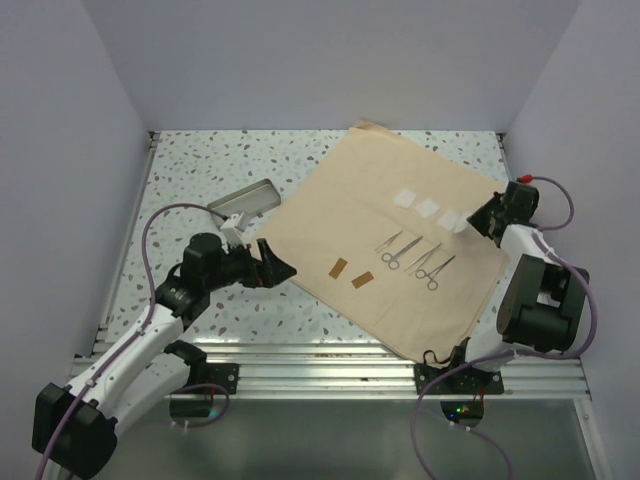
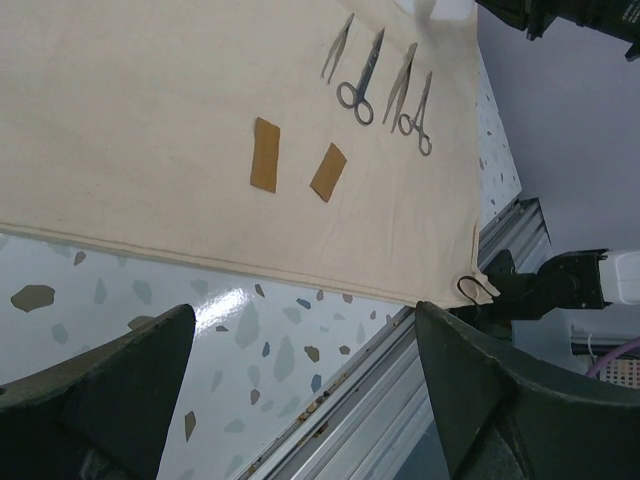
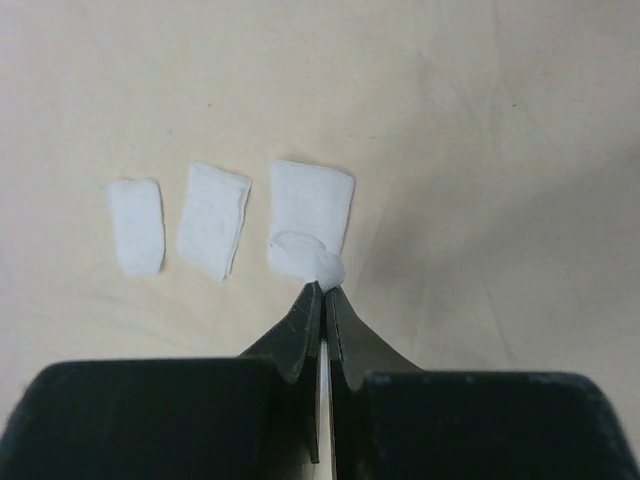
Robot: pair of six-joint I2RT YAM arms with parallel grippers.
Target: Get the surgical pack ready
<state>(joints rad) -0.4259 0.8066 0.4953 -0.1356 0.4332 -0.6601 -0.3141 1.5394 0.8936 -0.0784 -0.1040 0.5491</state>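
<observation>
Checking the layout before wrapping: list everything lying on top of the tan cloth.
On the tan cloth: three white gauze pads, four silver instruments, two brown strips. The right gripper pinches a fourth pad, lifted off the cloth. Anything beneath the cloth is covered.

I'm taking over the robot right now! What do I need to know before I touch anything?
Left gripper: open, empty, over the table by the cloth's left edge.
Right gripper: shut on a fourth gauze pad, lifted off the cloth.
Things: cloth sheet lies flat. Four instruments, two brown strips and three pads are on it. The steel tray sits on the table, off the cloth.
Done: items are laid out.
Left: instruments not in the tray, cloth not folded.
</observation>
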